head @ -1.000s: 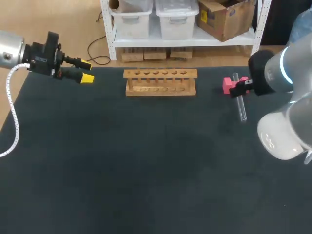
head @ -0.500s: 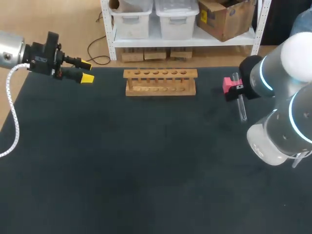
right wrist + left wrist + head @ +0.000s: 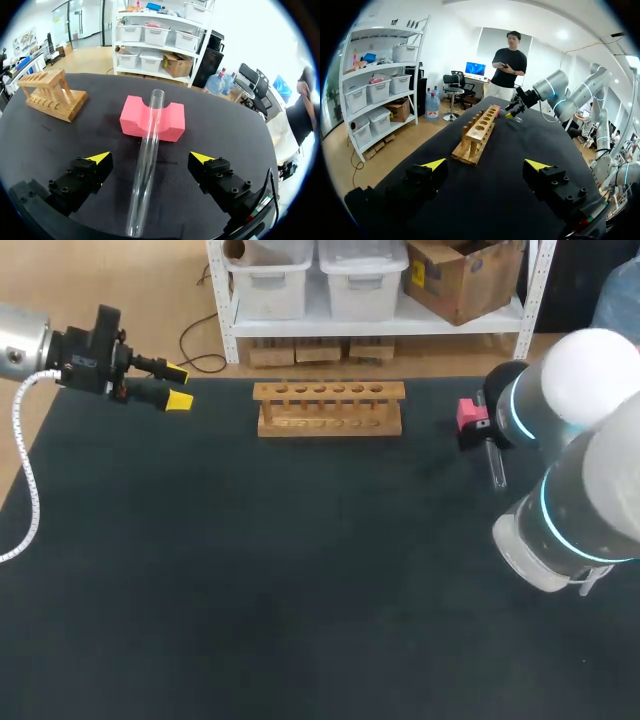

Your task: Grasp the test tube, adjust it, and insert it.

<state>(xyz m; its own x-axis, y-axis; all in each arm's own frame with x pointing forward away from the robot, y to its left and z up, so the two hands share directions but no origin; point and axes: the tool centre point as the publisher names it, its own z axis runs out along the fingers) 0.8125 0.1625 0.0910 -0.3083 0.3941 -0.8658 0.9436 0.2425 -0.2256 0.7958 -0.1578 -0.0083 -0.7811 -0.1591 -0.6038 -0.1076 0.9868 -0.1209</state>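
The test tube (image 3: 147,160) lies on the dark worktop (image 3: 300,570) over at the right. Its open mouth is propped in the notch of a pink foam block (image 3: 152,119), and the rest slopes down toward the right arm (image 3: 560,440). The right jaws hang above it, spread wide and holding nothing, with one yellow tip (image 3: 98,158) on each side of the glass.

From where I stand, the step in hand is the grasp. I'd judge it wants the jaws lowered straight down with the tube centred between them. They should close gently on the free length clear of the block, since bare glass may slip or roll. Gripping nearer the middle would likely make the later tilt upright easier.

The wooden rack (image 3: 330,408) stands at the back middle, well apart from the tube. The left jaws, also open and empty, sit off by the far left corner.
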